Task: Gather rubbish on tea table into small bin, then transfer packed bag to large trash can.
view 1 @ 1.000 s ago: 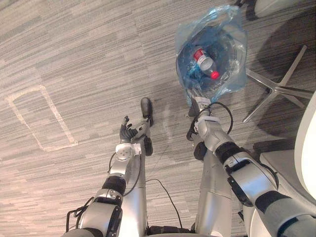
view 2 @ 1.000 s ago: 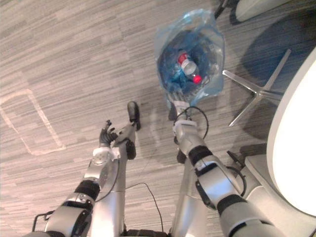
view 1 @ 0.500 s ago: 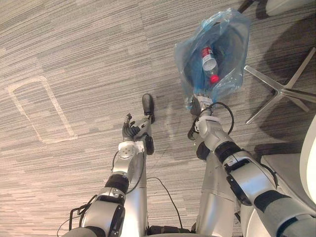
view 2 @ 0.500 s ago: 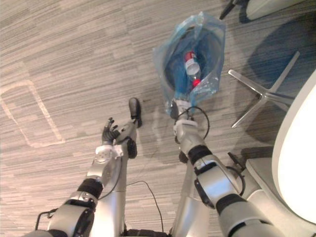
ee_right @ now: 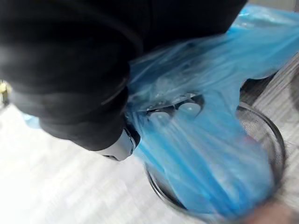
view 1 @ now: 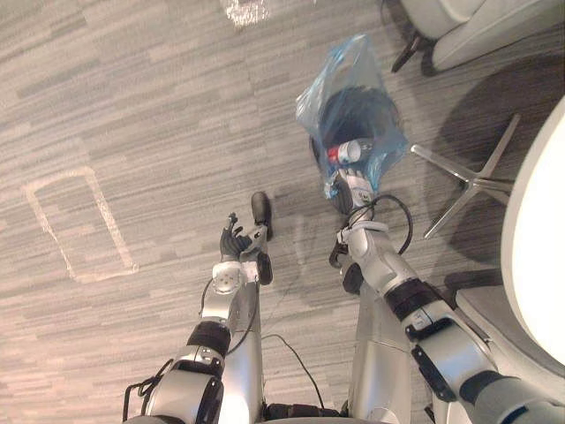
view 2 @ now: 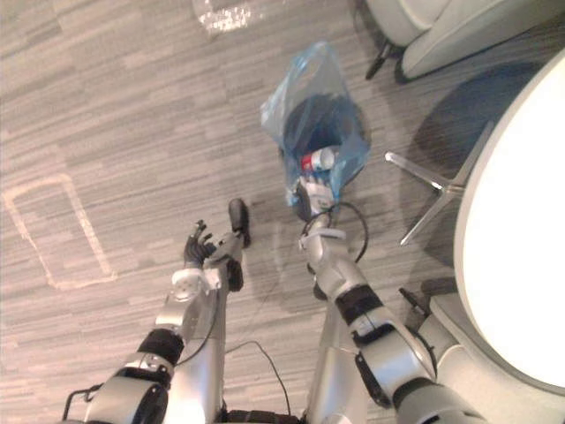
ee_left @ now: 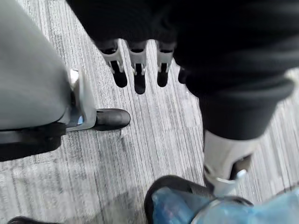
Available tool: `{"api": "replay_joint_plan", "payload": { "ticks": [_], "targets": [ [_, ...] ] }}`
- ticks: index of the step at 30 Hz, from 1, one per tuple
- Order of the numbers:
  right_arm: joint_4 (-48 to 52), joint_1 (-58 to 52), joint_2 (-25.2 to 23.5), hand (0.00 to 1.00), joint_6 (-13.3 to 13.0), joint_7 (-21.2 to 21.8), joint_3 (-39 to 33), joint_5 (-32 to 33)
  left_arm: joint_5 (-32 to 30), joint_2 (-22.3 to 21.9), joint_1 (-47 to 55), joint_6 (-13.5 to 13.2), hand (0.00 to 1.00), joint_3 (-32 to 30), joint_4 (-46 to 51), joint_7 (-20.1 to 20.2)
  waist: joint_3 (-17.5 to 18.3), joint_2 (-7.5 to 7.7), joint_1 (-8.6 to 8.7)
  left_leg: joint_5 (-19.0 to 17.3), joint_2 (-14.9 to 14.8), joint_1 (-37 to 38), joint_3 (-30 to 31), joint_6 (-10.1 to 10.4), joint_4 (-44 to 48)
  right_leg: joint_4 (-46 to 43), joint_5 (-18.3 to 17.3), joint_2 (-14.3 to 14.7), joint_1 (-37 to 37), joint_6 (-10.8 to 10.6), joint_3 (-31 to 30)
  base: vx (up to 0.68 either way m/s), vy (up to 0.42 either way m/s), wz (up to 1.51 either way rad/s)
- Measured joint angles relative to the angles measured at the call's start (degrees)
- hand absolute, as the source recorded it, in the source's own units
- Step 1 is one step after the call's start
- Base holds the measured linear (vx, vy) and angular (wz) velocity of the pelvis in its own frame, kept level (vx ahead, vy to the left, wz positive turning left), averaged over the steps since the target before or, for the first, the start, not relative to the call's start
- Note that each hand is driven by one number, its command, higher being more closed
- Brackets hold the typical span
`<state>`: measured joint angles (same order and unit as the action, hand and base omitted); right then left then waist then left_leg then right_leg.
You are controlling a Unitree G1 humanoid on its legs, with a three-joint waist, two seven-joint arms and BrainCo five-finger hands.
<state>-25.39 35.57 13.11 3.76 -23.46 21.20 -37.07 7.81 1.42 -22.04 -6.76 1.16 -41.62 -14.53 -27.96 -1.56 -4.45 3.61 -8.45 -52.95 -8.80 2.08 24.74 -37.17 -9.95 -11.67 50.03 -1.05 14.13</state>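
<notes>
R hand (view 1: pixel 355 189) is clamped on the edge of the blue bag (view 1: pixel 347 60), fingers (ee_right: pixel 179 110) curled under the plastic. The bag is at approx 1 o'clock in the head view, its lower part in the dark mesh bin (ee_right: pixel 276 140), w/ a red-capped bottle (view 1: pixel 348 152) inside. L hand (view 1: pixel 235 240) is at 8 o'clock from the bag, well apart, fingers (ee_left: pixel 139 77) straight & loose, holding nothing; white table (view 1: pixel 540 221) at 3 o'clock.
</notes>
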Motion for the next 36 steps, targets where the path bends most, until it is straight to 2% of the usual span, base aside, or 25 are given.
{"api": "replay_joint_plan", "payload": {
  "ticks": [2, 6, 9, 12, 17, 23, 26, 27, 29, 36],
  "targets": [
    [4.4, -1.7, 0.1, 1.0, -0.4, 0.0, -0.3, 1.3, -0.4, 0.1, 1.3, 0.1, 0.0, 0.0, 0.0, 0.1, 0.1, 0.18, 0.45, 0.1, -0.1, 2.7, -0.1, -0.1, -1.0, 1.6, 0.5, 0.4, -2.9, 0.1, 0.0, 0.03, -0.016, -0.06],
    [11.6, -6.4, 0.0, 1.0, -1.1, 0.4, -0.6, 3.1, -1.3, 0.2, 4.4, 1.0, 0.0, 0.0, -1.3, 0.3, 1.5, 2.21, 1.0, 0.2, -0.1, 10.5, -1.0, 0.2, -4.1, 5.9, 1.4, 1.1, -10.7, -0.2, 0.2, 0.09, -0.024, -0.07],
    [13.8, -10.8, -1.5, 1.0, -2.0, 1.3, -0.8, 4.9, -2.6, 0.1, 7.7, 1.3, 0.0, 0.0, -3.4, 1.2, 5.5, 3.65, 1.16, 0.2, -0.1, 15.3, -1.8, 0.3, -6.9, 10.2, 2.3, 1.9, -15.7, -0.6, 0.0, 0.12, -0.024, -0.1],
    [14.1, -14.9, -2.2, 1.0, -2.9, 2.7, -0.6, 6.3, -3.4, 0.4, 9.9, 1.7, 0.0, 1.3, -6.6, 1.4, 8.9, 4.23, 1.11, 0.5, 0.3, 21.2, -2.7, 0.6, -11.0, 14.8, 3.2, 2.7, -21.3, -1.1, -0.6, 0.13, -0.013, -0.1],
    [15.0, -19.0, -3.1, 1.0, -4.1, 5.5, -1.1, 8.5, -5.6, 2.3, 12.7, 2.8, 0.0, 3.3, -12.5, 2.5, 12.8, 4.4, 1.72, 3.1, 1.5, 30.3, -3.0, 1.4, -20.5, 22.8, 5.6, 3.9, -29.0, -1.8, -1.1, 0.14, 0.005, -0.08],
    [16.1, -23.7, -4.0, 1.0, -5.8, 8.6, -3.1, 12.0, -6.7, 3.5, 16.4, 3.4, 0.0, 4.1, -12.1, 3.0, 16.5, 4.34, 2.32, 3.8, 2.4, 36.7, -2.7, 1.4, -24.5, 28.9, 7.3, 4.8, -36.4, -2.5, -1.0, 0.11, 0.009, -0.03],
    [19.0, -26.7, -3.8, 1.0, -6.6, 10.0, -3.1, 13.6, -6.7, 4.4, 19.2, 3.3, 0.0, 5.6, -8.1, 3.6, 18.9, 4.28, 2.51, 4.0, 2.8, 40.0, -2.8, 1.6, -26.7, 31.2, 7.7, 4.9, -39.6, -2.8, -1.1, 0.08, 0.032, -0.03],
    [20.6, -27.6, -3.3, 1.0, -7.7, 11.0, -3.1, 15.2, -6.6, 4.6, 20.9, 3.2, 0.0, 6.3, -4.4, 3.7, 19.9, 4.21, 2.59, 4.1, 3.0, 41.1, -2.8, 1.9, -27.7, 31.9, 7.9, 4.9, -40.4, -3.0, -1.3, 0.03, 0.032, -0.06],
    [21.5, -27.7, -2.7, 1.0, -8.2, 11.8, -3.0, 16.1, -6.6, 4.9, 22.0, 3.1, 0.0, 7.0, -1.0, 3.7, 20.5, 4.13, 2.6, 4.5, 3.2, 42.1, -2.8, 1.8, -28.8, 32.5, 8.1, 4.9, -41.0, -3.1, -1.6, 0.01, 0.029, -0.06],
    [26.7, -27.7, 3.8, 1.0, -10.4, 15.4, -1.9, 22.7, -6.4, 7.9, 27.0, 1.7, 0.0, 10.1, 19.6, 6.0, 22.2, 4.11, 2.67, 4.4, 3.9, 45.1, -3.1, 1.8, -30.6, 35.0, 9.4, 4.6, -43.3, -3.7, -2.8, 0.01, 0.039, -0.07]
  ]
}}
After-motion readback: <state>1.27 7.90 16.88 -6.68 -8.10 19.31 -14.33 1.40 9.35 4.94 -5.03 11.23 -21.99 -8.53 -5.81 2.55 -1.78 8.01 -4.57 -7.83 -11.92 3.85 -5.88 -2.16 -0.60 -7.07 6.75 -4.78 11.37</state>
